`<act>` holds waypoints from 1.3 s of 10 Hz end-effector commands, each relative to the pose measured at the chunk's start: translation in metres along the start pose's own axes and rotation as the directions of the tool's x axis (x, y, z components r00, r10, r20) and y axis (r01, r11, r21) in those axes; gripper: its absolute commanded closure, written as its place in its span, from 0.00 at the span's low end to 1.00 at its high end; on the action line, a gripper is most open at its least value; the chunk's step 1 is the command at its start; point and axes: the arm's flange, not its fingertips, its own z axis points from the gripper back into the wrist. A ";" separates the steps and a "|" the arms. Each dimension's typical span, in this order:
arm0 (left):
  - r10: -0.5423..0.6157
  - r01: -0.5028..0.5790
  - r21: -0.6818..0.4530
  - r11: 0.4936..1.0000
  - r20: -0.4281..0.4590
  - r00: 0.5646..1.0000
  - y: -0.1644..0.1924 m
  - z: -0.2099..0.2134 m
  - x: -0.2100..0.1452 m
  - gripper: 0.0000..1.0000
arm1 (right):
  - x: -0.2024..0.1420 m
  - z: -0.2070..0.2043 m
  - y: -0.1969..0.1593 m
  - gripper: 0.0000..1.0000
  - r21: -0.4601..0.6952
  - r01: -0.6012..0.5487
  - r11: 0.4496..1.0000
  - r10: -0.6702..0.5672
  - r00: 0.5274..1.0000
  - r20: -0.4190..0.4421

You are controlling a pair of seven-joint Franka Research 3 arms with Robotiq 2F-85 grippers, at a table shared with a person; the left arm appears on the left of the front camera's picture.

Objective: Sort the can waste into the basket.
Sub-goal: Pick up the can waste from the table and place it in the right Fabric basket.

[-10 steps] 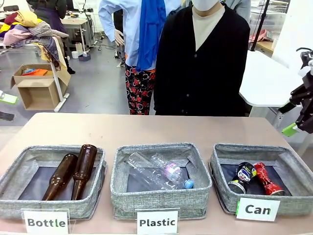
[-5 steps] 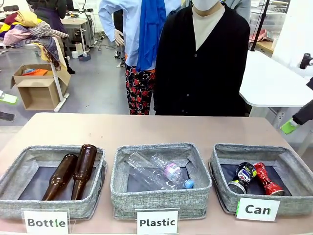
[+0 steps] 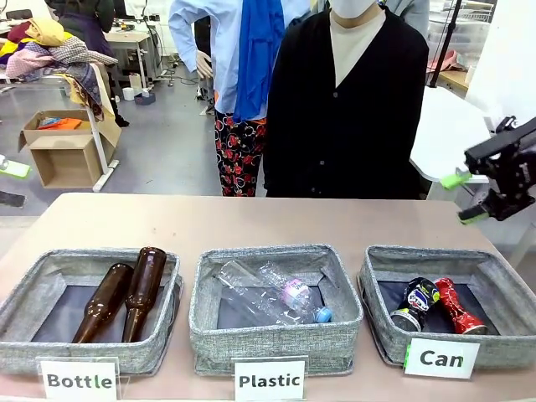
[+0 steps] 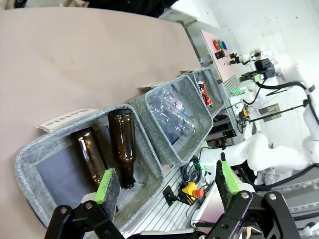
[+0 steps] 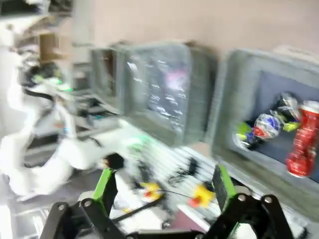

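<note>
Lower right of front view: grey woven-fabric basket (image 3: pixel 502 272), dark floor, white "Can" card (image 3: pixel 441 358) at its front. Inside, side by side and touching: crushed black can (image 3: pixel 416 303), silver end toward camera, and crumpled red can (image 3: pixel 456 307). Right gripper (image 3: pixel 463 198) at right edge, above the basket, green pads spread wide, nothing between them; arm cut off by frame. Right wrist view motion-blurred, print unreadable. Left gripper (image 4: pixel 164 184) fingers wide apart, empty, over brown glass bottles (image 4: pixel 122 147).
</note>
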 end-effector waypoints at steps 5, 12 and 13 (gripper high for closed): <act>-0.020 0.020 -0.003 1.000 -0.002 1.000 -0.001 0.001 -0.002 0.00 | 0.008 0.016 -0.001 0.00 0.287 0.014 0.958 -0.064 0.984 0.166; -0.020 0.020 -0.003 1.000 -0.002 1.000 -0.001 0.001 -0.002 0.00 | 0.008 0.016 -0.001 0.00 0.287 0.014 0.958 -0.064 0.984 0.166; -0.020 0.020 -0.003 1.000 -0.002 1.000 -0.001 0.001 -0.002 0.00 | 0.008 0.016 -0.001 0.00 0.287 0.014 0.958 -0.064 0.984 0.166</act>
